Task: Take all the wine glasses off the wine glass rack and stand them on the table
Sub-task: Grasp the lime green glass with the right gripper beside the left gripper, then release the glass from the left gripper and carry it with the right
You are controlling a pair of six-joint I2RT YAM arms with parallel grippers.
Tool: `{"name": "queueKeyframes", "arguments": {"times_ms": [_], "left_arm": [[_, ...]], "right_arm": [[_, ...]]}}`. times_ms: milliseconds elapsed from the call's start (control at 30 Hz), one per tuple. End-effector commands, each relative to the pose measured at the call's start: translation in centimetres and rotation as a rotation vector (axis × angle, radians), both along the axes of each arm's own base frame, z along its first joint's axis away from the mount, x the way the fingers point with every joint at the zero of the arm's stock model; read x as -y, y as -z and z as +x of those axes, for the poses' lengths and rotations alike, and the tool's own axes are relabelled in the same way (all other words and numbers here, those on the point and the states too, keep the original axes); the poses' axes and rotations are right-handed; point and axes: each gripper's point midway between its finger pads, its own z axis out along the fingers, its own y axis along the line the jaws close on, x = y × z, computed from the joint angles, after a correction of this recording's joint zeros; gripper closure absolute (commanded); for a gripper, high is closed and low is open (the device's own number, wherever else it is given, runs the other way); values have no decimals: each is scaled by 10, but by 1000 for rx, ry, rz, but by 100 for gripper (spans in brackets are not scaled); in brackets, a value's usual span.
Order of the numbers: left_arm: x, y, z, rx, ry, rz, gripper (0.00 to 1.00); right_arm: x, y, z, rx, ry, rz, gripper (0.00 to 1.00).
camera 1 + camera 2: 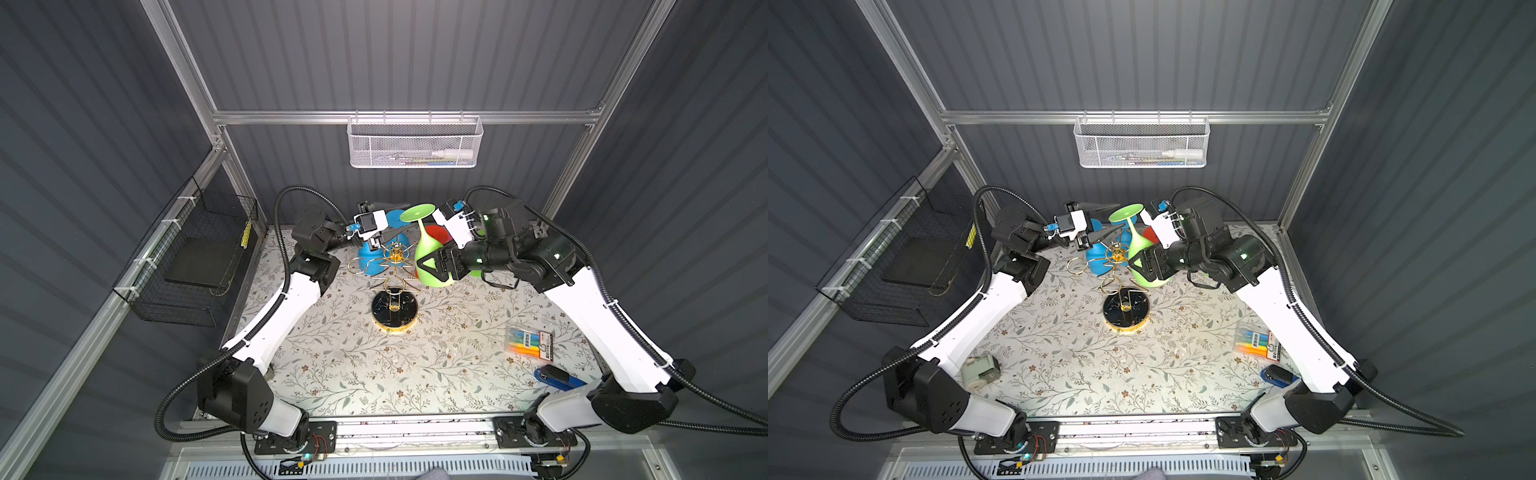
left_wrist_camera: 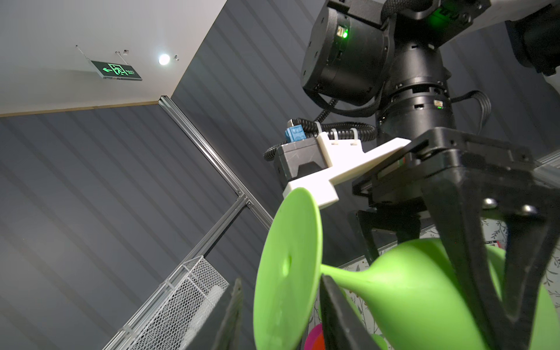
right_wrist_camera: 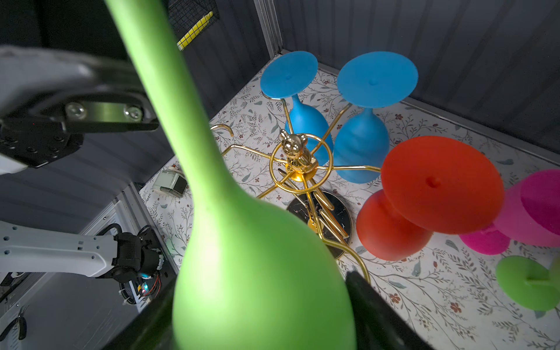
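Above the floral surface (image 1: 332, 365), in both top views, the right fingers (image 1: 432, 266) (image 1: 1142, 264) grip the green glass (image 1: 424, 248) (image 1: 1137, 245) by its bowl. The glass is tilted, foot up, just right of the top of the rack (image 1: 395, 309) (image 1: 1126, 309), whose black base stands mid-surface. The left fingers (image 1: 399, 204) (image 1: 1111, 205) stand apart, with their tips just beside the glass's foot. Whether they touch it I cannot tell. Blue glasses (image 1: 370, 259) hang on the rack's far-left arms, and a red glass (image 1: 437, 235) shows behind the green stem.

From the left wrist, the green glass (image 2: 288, 266) turns its round foot toward the camera. The foot sits between the two left fingers, which are partway apart on either side of it, and contact cannot be judged. Further along, the right fingers (image 2: 460, 257) straddle the bowl. A white basket (image 2: 181, 303) hangs on the wall behind.

From the right wrist, the green glass (image 3: 257, 272) fills the near field, its bowl tight between the right fingers. Its stem runs up past the left fingers (image 3: 75, 115). Behind it the rack (image 3: 321, 212) carries a gold bear (image 3: 295, 150) on its post. The two blue glasses (image 3: 360, 151) hang foot up from its arms, and the red glass (image 3: 439, 181) sits at the end of another arm. One bare gold arm curls just beside the green bowl, and I cannot tell if it touches. A pink glass (image 3: 539, 206) is beside the red one.
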Motion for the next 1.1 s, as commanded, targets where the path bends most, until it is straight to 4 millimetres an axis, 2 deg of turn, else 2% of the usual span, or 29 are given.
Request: {"name": "queueKeyframes", "arguments": {"times_ms": [0, 200, 400, 467, 567, 700, 800, 1067], "left_arm": [[2, -9, -1, 40, -10, -7, 62], [1, -11, 0, 35, -25, -8, 73], [0, -11, 0, 29, -30, -8, 80], [0, -11, 0, 27, -33, -7, 86], [-1, -13, 2, 19, -46, -14, 100], [-5, -19, 9, -24, -98, -44, 100], [-9, -16, 15, -94, -140, -50, 100], [-25, -4, 38, -451, -242, -160, 100]], "right_arm": [[-5, -5, -4, -2, -17, 20, 43], [-5, -1, -4, -12, -14, 14, 43], [-6, 0, -5, -24, -18, 15, 42], [-6, 0, -5, -25, -18, 16, 42], [-6, 0, -5, -28, -16, 17, 38], [-6, -4, -7, -16, -14, 36, 27], [-2, -13, -9, 19, -6, 72, 19], [14, -49, -16, 159, 36, 231, 10]]}}
